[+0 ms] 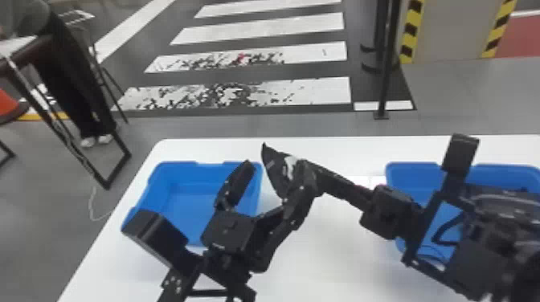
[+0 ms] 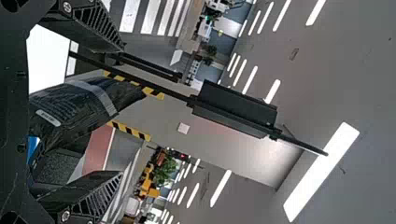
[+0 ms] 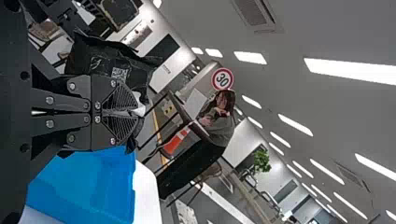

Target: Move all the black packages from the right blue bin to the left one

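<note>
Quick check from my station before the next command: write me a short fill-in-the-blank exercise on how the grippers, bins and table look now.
A black package is held by the robot's ____ gripper.
The fingers of the left gripper are ____, not shut.
The left bin and the right bin are both coloured ____.
Both bins stand on a table whose top is ____ in colour.

Missing words: right; open; blue; white

Grey floor (image 1: 281, 125) with white stripes (image 1: 261, 28), white table (image 1: 329, 253), bright ceiling lights (image 3: 355, 71), apparently a leafy plant (image 3: 262, 161).
</note>
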Available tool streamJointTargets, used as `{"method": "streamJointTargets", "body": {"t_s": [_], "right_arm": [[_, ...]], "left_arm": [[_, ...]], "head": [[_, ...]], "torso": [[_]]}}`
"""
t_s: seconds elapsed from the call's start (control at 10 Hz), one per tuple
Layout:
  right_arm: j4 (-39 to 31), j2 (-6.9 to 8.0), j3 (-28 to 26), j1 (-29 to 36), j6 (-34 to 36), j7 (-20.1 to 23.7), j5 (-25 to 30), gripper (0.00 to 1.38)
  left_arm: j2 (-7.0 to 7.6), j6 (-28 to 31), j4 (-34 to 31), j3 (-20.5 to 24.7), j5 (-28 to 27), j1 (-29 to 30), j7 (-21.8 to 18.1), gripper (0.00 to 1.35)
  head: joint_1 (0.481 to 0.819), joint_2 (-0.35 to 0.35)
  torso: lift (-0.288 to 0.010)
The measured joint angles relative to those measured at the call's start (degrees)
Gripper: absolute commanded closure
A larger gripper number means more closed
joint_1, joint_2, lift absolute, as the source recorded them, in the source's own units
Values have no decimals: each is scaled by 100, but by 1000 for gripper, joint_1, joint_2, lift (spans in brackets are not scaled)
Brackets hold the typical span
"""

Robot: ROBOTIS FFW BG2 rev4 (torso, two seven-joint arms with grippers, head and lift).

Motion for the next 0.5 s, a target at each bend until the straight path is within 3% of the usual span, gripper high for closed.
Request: {"method": "streamJointTargets", "body": {"t_s": [0.1, 0.2, 0.3, 0.5], "right_arm": [[11, -14, 123, -44, -43, 0, -82, 1177], [33, -22, 195, -79, -77, 8, -135, 1177], [48, -30, 216, -90, -106, 22, -155, 1179], [90, -38, 221, -51, -151, 45, -180, 1177]], "left_arm": [[6, 98, 7, -6, 2, -12, 0, 99], [8, 145, 9, -7, 5, -21, 0, 321], [8, 132, 10, -2, -16, -26, 0, 855], [2, 14, 11, 23, 120, 44, 163, 1018]], "head": [[695, 248], [695, 255], [695, 258], [695, 265]], "torso": [[-132], [-132], [-132], [-132]]}}
